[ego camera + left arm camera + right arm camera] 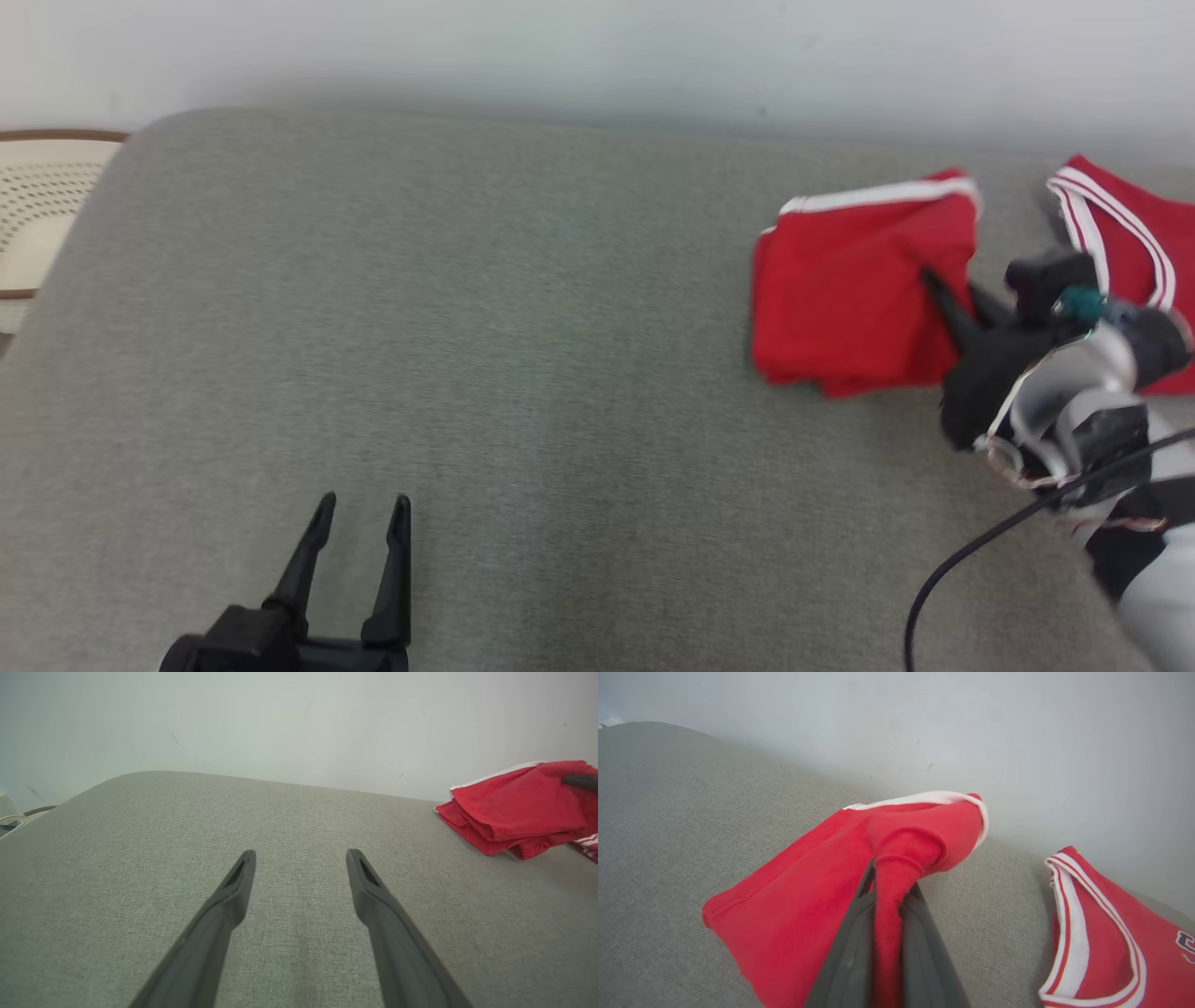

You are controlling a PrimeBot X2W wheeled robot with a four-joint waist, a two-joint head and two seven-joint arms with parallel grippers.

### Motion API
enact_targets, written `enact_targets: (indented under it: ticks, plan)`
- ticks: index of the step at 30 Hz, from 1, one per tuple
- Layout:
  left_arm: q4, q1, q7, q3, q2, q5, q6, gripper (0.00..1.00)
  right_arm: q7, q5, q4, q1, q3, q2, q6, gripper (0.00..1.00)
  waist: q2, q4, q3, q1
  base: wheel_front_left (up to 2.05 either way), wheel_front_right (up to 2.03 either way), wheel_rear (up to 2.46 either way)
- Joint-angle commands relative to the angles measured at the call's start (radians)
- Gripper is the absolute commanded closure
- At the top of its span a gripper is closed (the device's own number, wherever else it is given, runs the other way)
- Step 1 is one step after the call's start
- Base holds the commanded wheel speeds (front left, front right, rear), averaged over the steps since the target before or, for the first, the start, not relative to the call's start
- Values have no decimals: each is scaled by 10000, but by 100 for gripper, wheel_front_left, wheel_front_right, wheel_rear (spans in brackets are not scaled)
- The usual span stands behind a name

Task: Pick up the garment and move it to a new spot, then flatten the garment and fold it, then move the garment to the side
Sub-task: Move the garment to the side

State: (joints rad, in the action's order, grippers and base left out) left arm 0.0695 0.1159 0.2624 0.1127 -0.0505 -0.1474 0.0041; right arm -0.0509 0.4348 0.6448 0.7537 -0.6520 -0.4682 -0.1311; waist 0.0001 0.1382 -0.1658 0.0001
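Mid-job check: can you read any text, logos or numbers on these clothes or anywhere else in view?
On the jersey: dark lettering, cut off by the edge of the right wrist view, so it is not readable.
On the shorts: no text shows.
Nothing else legible.

Count: 2 garments, 2 grippers, 1 cushion.
Folded red garment [840,308] + red jersey [1134,233]; left gripper [363,501], right gripper [948,283]; grey cushion [467,327].

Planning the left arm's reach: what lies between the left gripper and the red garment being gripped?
Just bare grey cushion, as the head view shows.
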Motion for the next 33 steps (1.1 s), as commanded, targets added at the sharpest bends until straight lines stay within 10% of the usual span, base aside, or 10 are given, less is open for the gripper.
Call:
enact_targets:
  ticks: [1,33]
  plan:
    - [-72,166,32,-60,-7,82,-28,0,58,-32,-122,368,-159,-250,10,100,-1,-620,-603,-1,0,0,0]
    - [-1770,843,21,-595,-297,1000,-696,0,1372,2342,747,5026,-4635,-4066,11,100,-1,-1265,-2522,-1,0,0,0]
